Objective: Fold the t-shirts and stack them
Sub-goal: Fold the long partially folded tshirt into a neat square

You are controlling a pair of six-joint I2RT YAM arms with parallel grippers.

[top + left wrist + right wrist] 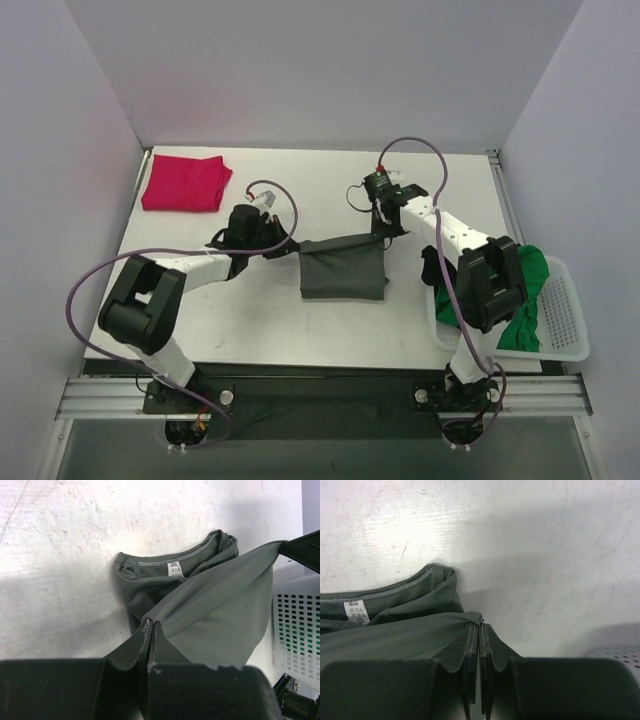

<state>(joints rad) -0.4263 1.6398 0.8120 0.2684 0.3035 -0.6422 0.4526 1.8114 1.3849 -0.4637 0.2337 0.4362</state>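
Observation:
The dark grey-green t-shirt lies mid-table, partly folded, its far edge lifted. My left gripper is shut on its left corner; in the left wrist view the cloth hangs from the gripper. My right gripper is shut on the right corner; the right wrist view shows the gripper pinching the cloth above the collar. The magenta-red t-shirt lies folded at the far left. The bright green t-shirt and the black t-shirt sit in the basket.
The white plastic basket stands at the table's right edge, partly under my right arm; it also shows in the left wrist view. White walls enclose the table on the left, back and right.

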